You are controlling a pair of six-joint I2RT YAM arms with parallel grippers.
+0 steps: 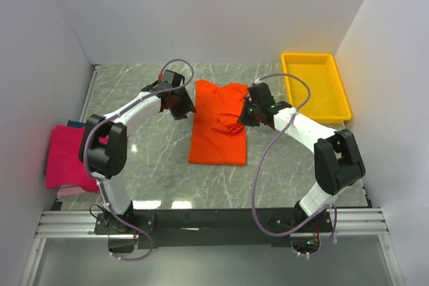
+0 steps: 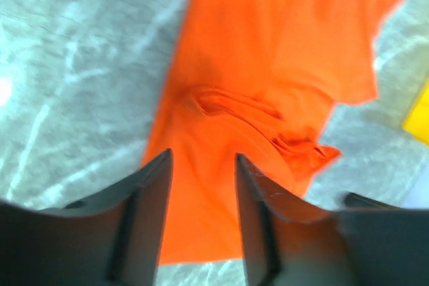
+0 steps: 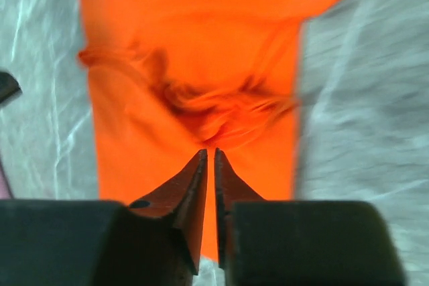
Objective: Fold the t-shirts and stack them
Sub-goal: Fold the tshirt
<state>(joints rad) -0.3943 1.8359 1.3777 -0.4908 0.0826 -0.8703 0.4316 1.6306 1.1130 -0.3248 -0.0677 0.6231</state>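
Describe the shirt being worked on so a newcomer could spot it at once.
Start at the grey marble table and look to its centre, between the two arms. The orange shirt lies there as a long, partly folded rectangle with bunched cloth mid-way. The only other shirts are the pink pile at the table's left edge.

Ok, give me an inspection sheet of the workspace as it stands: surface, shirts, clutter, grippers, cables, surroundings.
Surface: grey marbled table, bare around the middle.
Job's things: orange t-shirt lies partly folded at the centre, bunched across its middle; pink shirt folded at the left edge on a small stack, with pale and blue cloth showing from under it.
Clutter: yellow tray at the far right, nothing seen inside.
Grippers: left gripper open above the orange t-shirt, holding nothing; right gripper nearly closed, no cloth seen between its fingers.
Cables: a purple cable loops along each arm, off the shirts.
Surroundings: plain white walls on three sides.
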